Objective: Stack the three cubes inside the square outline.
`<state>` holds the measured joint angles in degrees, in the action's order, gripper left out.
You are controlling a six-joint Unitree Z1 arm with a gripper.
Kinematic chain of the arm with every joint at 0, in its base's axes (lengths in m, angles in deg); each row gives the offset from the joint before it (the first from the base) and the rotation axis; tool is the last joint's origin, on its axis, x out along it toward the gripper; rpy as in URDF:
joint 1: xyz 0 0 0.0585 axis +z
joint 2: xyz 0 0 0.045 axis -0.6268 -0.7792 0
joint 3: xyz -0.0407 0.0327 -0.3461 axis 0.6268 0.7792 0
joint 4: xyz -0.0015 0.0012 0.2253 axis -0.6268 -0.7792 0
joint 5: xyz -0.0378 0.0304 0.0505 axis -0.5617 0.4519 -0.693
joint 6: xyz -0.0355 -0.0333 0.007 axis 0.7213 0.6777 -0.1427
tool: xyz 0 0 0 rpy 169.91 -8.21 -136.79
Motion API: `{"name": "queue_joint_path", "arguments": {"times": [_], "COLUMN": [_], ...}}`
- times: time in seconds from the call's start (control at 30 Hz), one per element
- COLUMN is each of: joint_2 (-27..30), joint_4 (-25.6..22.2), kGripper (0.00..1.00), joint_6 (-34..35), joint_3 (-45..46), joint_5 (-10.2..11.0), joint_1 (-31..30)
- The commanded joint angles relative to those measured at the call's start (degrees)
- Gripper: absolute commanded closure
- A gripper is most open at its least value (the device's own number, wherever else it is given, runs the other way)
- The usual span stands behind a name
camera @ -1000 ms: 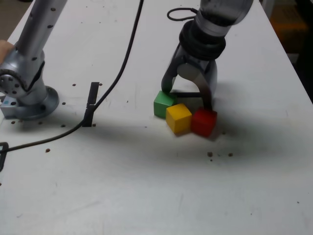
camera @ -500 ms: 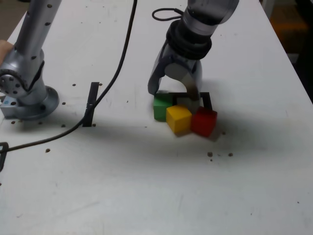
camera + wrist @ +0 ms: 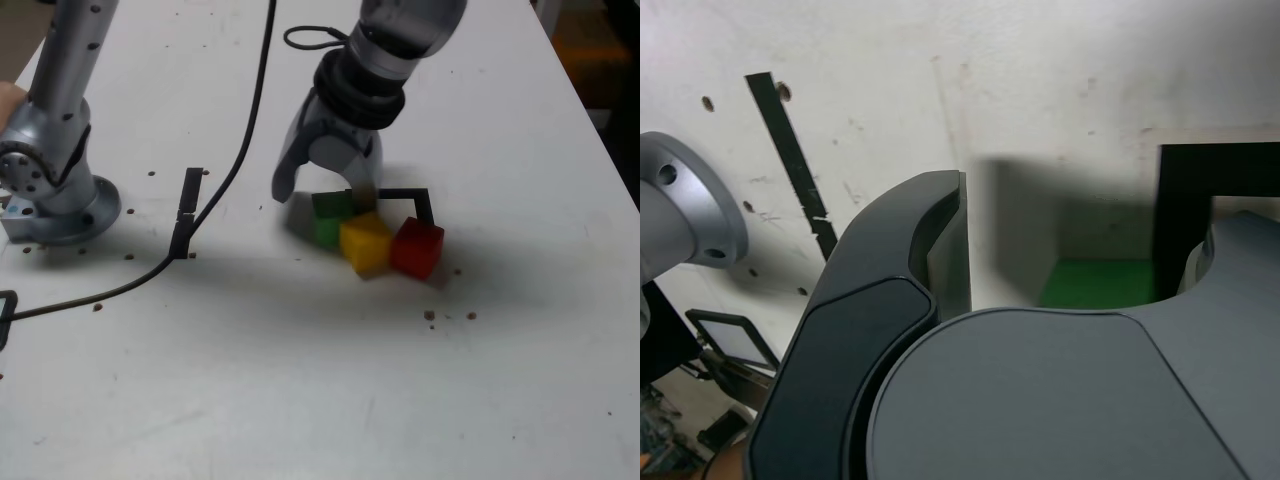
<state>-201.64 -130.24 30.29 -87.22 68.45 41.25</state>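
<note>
In the exterior view the three cubes lie side by side, touching: the green cube, the yellow cube and the red cube. Behind them the square outline is partly covered by the cubes and the gripper. My gripper stands open just above the table, one finger on each side of the green cube. The wrist view shows the green cube between the fingers, next to a corner of the square outline. Nothing is held.
The arm's base stands at the exterior view's left, and a black cable runs past it across the table. Between base and cubes lies a straight black tape strip. Small dark specks dot the table. The table's edge is at the right.
My gripper has moved to the exterior view's left, from over the square outline to over the green cube, and stayed open. The cubes have not moved.
</note>
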Motion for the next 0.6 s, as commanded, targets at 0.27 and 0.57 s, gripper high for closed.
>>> {"name": "queue_joint_path", "arguments": {"times": [0.27,0.57], "joint_2": [3.7,3.7], "joint_4": [1.8,4.0], "kGripper": [0.15,0.15], "joint_6": [1.0,2.4], "joint_3": [5.3,5.3], "joint_5": [-3.0,-8.3], "joint_1": [-1.7,-7.8]}}
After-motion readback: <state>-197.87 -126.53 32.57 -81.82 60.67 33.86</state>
